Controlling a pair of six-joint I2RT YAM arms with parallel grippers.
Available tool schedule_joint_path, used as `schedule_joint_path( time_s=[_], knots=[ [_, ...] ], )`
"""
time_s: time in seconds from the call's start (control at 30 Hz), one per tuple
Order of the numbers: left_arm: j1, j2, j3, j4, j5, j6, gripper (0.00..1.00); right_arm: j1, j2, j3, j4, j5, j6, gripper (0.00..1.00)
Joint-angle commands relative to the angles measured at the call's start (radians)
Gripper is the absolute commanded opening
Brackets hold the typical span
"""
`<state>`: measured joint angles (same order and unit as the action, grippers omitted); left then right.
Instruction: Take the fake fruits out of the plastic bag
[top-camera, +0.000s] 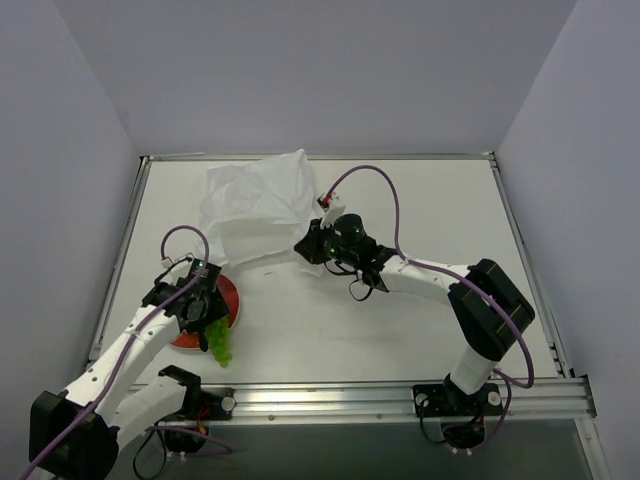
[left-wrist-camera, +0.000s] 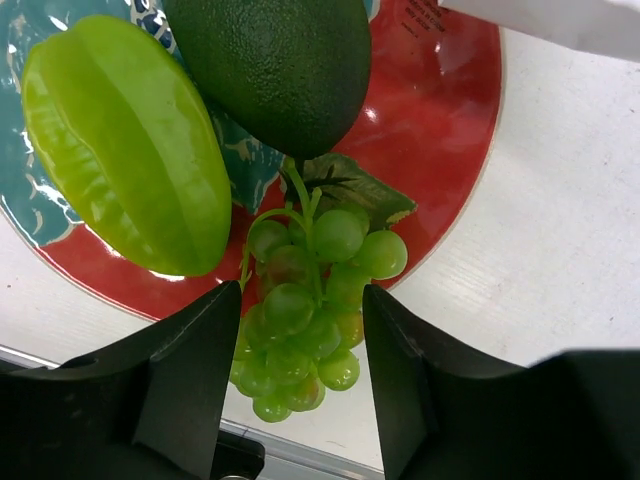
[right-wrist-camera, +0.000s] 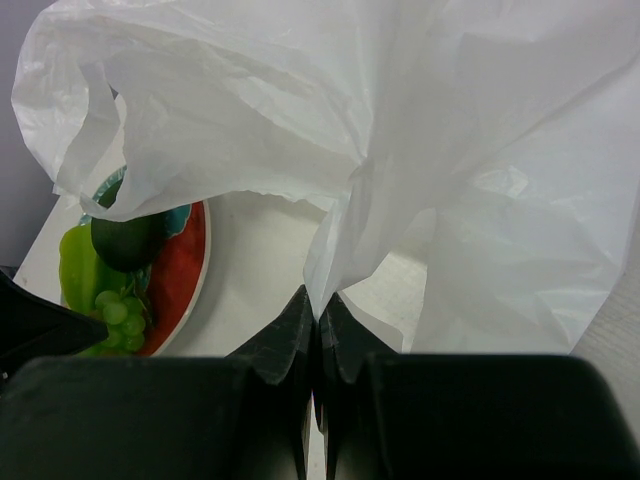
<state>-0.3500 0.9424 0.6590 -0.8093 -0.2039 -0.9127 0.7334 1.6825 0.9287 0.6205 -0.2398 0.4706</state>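
The white plastic bag (top-camera: 258, 205) lies at the back middle of the table. My right gripper (top-camera: 308, 245) is shut on a pinched fold of its film (right-wrist-camera: 400, 130), right at the fingertips (right-wrist-camera: 318, 310). The red-rimmed plate (top-camera: 230, 300) holds the dark green round fruit (left-wrist-camera: 275, 65) and the yellow-green ridged fruit (left-wrist-camera: 125, 145). The light green grape bunch (left-wrist-camera: 305, 310) lies across the plate's rim (left-wrist-camera: 440, 130) onto the table. My left gripper (left-wrist-camera: 302, 340) is open, its fingers on either side of the grapes. The plate and fruits also show in the right wrist view (right-wrist-camera: 185, 270).
A metal rail (top-camera: 400, 398) runs along the table's near edge and grey walls close in the sides and back. A corner of the bag (left-wrist-camera: 560, 20) reaches close to the plate. The left arm (right-wrist-camera: 30, 325) shows beside the plate.
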Motion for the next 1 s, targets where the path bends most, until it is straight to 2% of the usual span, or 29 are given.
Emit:
schedule_joint_path(
  time_s=[0.0,0.07,0.13,0.17,0.27,0.3,0.67,0.97],
  knots=[
    [-0.004,-0.004,0.002,0.032,-0.002,0.04,0.49,-0.005,-0.05,0.001,0.025,0.005,-0.009,0.0],
    [-0.004,0.018,-0.002,0.045,0.011,0.043,0.46,-0.005,-0.052,0.001,0.025,0.004,-0.009,0.0],
    [-0.004,0.047,-0.012,0.056,0.003,0.046,0.38,-0.005,-0.055,0.001,0.024,-0.001,-0.009,0.0],
    [-0.004,0.053,-0.012,0.065,-0.003,0.047,0.29,-0.005,-0.058,0.001,0.024,0.0,-0.009,0.0],
    [-0.004,0.064,-0.01,0.075,-0.005,0.051,0.13,-0.005,-0.058,0.001,0.024,0.002,-0.009,0.0],
    [-0.004,0.058,-0.007,0.075,-0.006,0.051,0.03,-0.006,-0.056,0.001,0.024,0.002,-0.009,0.0],
    [-0.007,-0.062,0.102,-0.028,0.023,0.107,0.02,-0.006,-0.043,0.004,0.025,0.0,-0.006,0.0],
    [-0.006,0.062,0.286,-0.067,-0.049,0.264,0.02,-0.006,-0.052,0.001,0.024,0.005,-0.006,0.0]
  ],
)
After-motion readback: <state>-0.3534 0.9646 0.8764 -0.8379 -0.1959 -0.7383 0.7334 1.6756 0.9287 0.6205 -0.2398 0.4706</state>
